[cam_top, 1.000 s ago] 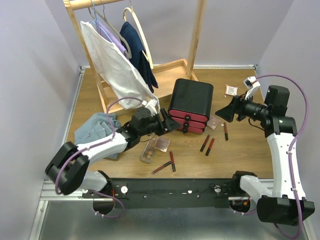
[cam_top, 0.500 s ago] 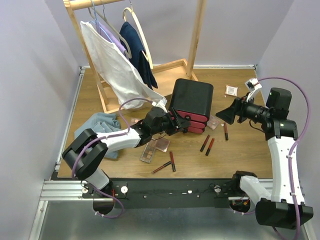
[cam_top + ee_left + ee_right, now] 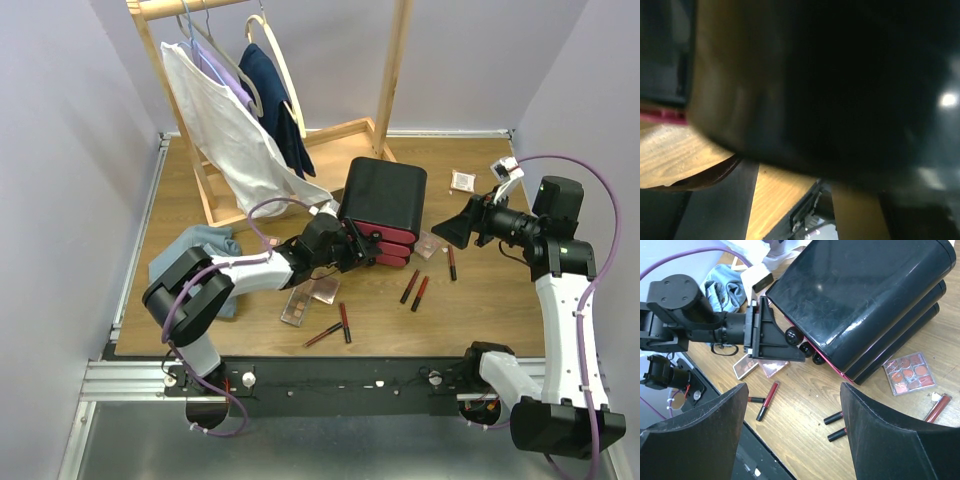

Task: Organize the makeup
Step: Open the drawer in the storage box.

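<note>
**Left gripper (image 3: 366, 250) at the drawer knobs**

Its tips reach the knobs (image 3: 791, 334) of the black box with pink drawers (image 3: 385, 200) in the middle of the bench (image 3: 490, 300). It is not clenched; whether it is closing cannot be told. Right gripper (image 3: 793, 386) hangs spread wide, empty. Flat pink-brown eyeshadow palettes (image 3: 322, 290) lie toward the near edge.

Drawer box (image 3: 385, 205): middle of the worktop (image 3: 490, 310).
Cloth (image 3: 195, 255): left of the box.
Eyeshadow palettes (image 3: 308, 295): before the box, lip tubes (image 3: 343, 322) nearer still.
Blush case (image 3: 462, 181): behind, right.
</note>
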